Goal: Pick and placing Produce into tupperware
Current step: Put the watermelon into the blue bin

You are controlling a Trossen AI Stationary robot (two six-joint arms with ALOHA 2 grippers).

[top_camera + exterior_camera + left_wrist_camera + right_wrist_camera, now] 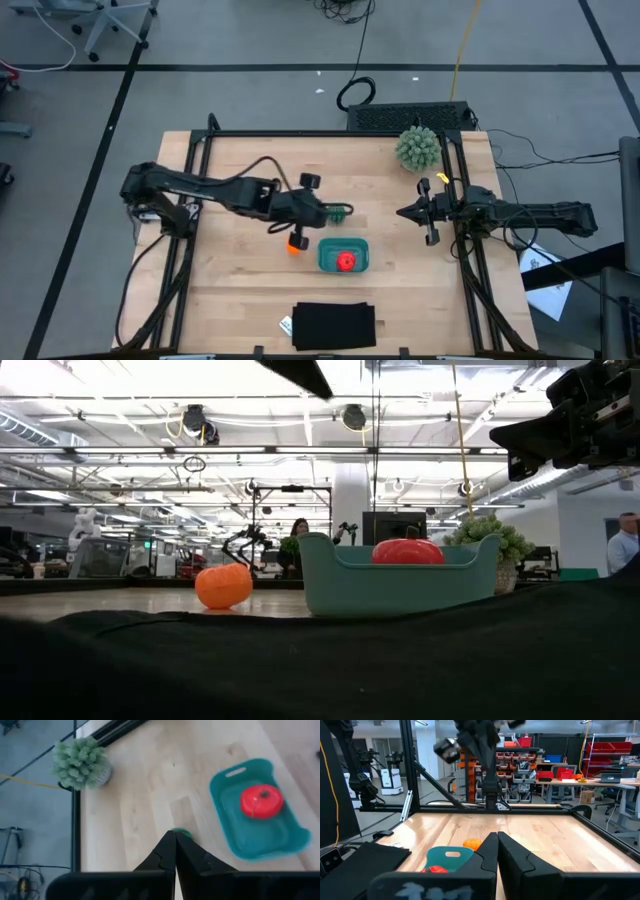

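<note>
The teal tupperware (344, 256) sits near the table's middle with the red tomato (345, 262) inside it. The low view shows the tupperware (400, 588) and the tomato (408, 552) too. The orange ball (296, 243) rests on the table beside the tupperware's left end. My left gripper (330, 212) is shut and raised over the table, on the far side of the tupperware. The green watermelon (345, 212) shows just past its tips. In the left wrist view the watermelon (183, 833) is mostly hidden behind my shut left gripper (175, 836). My right gripper (405, 212) waits shut at the right side.
The pale-green spiky ball (418, 148) stands near the far right corner. A black flat rectangle (335, 325) lies at the near edge, with a small tag at its left. Bare wood lies between the two grippers and left of the orange ball (223, 586).
</note>
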